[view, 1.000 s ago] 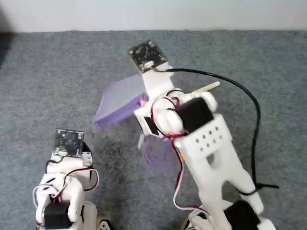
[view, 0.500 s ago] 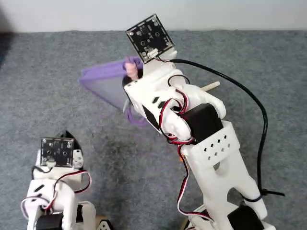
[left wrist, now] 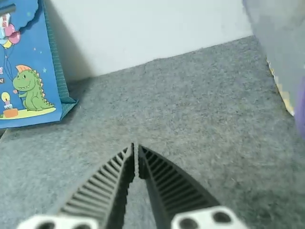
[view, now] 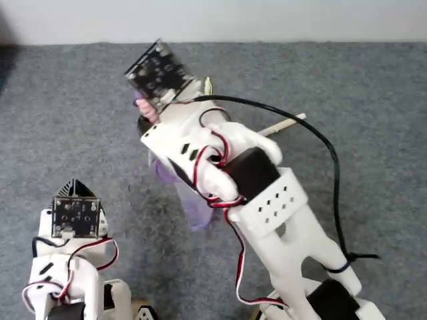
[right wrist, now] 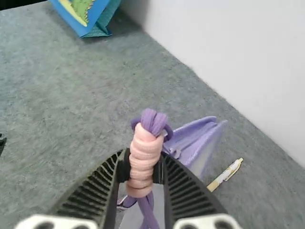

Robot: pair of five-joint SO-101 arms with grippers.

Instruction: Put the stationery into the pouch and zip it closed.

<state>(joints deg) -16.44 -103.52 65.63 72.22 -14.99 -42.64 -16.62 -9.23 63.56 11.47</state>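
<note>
Grey felt-like table point(view: 373, 87), white wall point(right wrist: 228, 47) behind, blue gift bag point(left wrist: 26, 71) leaning on it. R tool point(right wrist: 143, 158) is clenched on the pink pull point(right wrist: 144, 138) of the purple pouch point(right wrist: 196, 139). Pull is a wrapped cord w/ a purple loop out the top. Pouch sits under and ahead of the R arm, pull end up. Can't tell if its low edge rests on the table or is off it. Pen point(view: 283, 124) lies on the table near the pouch, not inside. L tool point(left wrist: 135, 153) has fingers pressed together w/ nothing btw them, high over the table and well apart from the pouch.

Handling, my read:
- Pouch looks like thin soft plastic: v. light and floppy, so it'll swing and fold if carried by the pull alone.
- Pull is a good hold for zipping only. It needs a 2nd hold on the pouch body or end seam, else the whole pouch just drags along.
- Mouth prob won't stay open by itself; the L tool should pin or spread a lip.
- Pen is stiff, smooth and light, and it rolls. Pinch mid-barrel across the axis.
</note>
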